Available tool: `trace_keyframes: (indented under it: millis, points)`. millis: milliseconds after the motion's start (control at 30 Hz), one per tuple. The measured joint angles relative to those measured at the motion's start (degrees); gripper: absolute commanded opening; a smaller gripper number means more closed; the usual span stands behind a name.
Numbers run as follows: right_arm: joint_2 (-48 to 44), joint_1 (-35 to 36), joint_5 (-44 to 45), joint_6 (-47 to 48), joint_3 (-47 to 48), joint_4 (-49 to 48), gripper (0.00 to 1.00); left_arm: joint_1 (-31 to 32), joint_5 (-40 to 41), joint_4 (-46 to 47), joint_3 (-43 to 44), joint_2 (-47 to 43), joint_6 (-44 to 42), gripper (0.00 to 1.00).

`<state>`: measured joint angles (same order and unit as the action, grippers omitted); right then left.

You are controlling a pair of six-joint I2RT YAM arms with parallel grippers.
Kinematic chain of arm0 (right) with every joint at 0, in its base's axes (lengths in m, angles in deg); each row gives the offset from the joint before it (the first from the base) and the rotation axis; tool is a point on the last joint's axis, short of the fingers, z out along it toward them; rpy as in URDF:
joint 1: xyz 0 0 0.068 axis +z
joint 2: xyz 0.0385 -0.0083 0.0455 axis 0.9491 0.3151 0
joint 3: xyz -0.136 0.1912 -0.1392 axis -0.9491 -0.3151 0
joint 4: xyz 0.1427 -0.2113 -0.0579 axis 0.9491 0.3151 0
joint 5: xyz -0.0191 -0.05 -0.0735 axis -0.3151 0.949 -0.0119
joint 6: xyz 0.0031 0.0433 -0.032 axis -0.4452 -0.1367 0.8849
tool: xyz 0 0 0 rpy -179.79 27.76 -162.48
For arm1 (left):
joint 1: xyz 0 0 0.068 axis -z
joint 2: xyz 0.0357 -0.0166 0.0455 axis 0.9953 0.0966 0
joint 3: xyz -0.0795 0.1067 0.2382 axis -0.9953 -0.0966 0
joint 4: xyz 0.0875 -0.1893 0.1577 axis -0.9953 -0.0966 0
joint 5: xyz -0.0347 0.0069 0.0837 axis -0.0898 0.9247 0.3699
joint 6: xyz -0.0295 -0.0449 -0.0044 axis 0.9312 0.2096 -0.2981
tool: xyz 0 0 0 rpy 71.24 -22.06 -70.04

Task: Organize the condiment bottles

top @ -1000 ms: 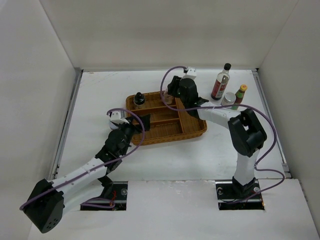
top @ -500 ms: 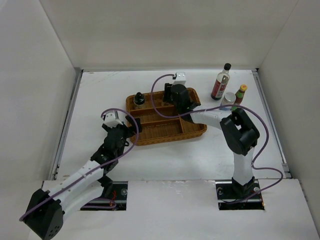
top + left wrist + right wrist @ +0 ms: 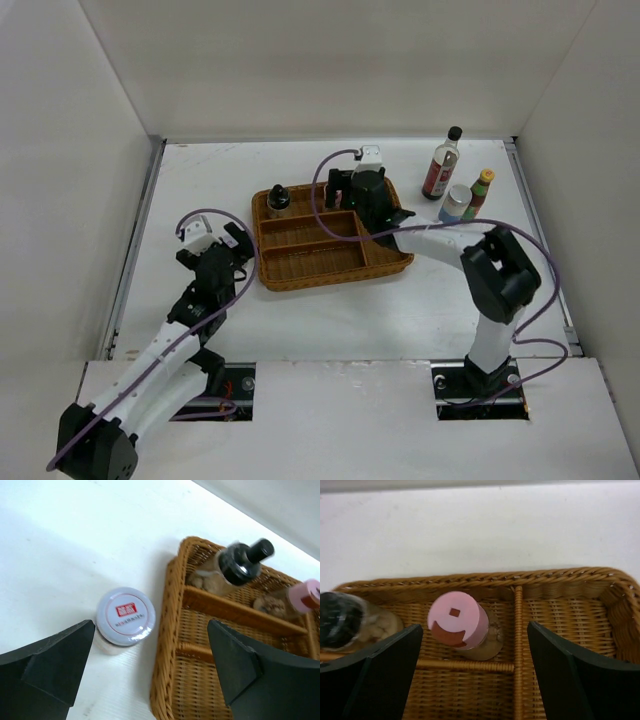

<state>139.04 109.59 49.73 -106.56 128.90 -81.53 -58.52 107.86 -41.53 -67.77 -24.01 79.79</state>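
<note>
Beside the left rim of the brown wicker divided tray (image 3: pixel 330 282), the short white-lidded jar (image 3: pixel 125 616) stands on the white bench (image 3: pixel 200 190), with the left end effector (image 3: pixel 150 625) spread wide over it. The lid's red label is too small to read. Likely next: centre on the jar, descend, close. The right end effector (image 3: pixel 474 627) gapes above the pink-capped bottle (image 3: pixel 457 617) in the tray's back row, next to the squat black-capped bottle (image 3: pixel 278 198).

bright, even light — soft shadows, sharp
</note>
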Motion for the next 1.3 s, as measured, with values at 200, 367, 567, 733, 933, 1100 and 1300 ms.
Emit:
trace_keyframes:
  millis: [200, 367, 567, 733, 933, 1100, 1300]
  points:
    - [-16.7, 0.0, -1.9, -2.3, -7.1, 0.2, 1.0, -2.6, 0.5, -2.0, 3.5, 5.1, -0.1, 1.0]
    - [-31.3, 0.3, -3.6, -7.5, -17.7, -1.7, 1.0, -2.7, 0.6, -2.5, 6.1, 12.4, -1.4, 1.0]
    - [-39.6, 2.7, -5.7, -11.0, -29.5, -0.5, 1.0, -2.8, 3.0, -2.5, 7.4, 18.4, -2.5, 1.0]
    - [-51.8, 3.4, -6.6, -12.4, -39.5, 0.5, 1.0, -3.0, 5.6, -2.4, 8.0, 23.1, -2.8, 1.0]
    - [-63.1, 3.4, -6.4, -14.4, -49.3, -2.7, 1.0, -3.4, 6.3, -0.4, 8.6, 29.5, -3.8, 0.93]
    - [-62.9, 3.4, -6.3, -15.2, -51.4, -3.8, 1.0, -3.9, 6.3, 1.4, 9.2, 31.2, -4.5, 0.59]
    - [-63.1, 3.4, -6.3, -15.5, -51.4, -5.3, 1.0, -3.6, 6.4, -0.5, 9.5, 28.7, -6.2, 0.36]
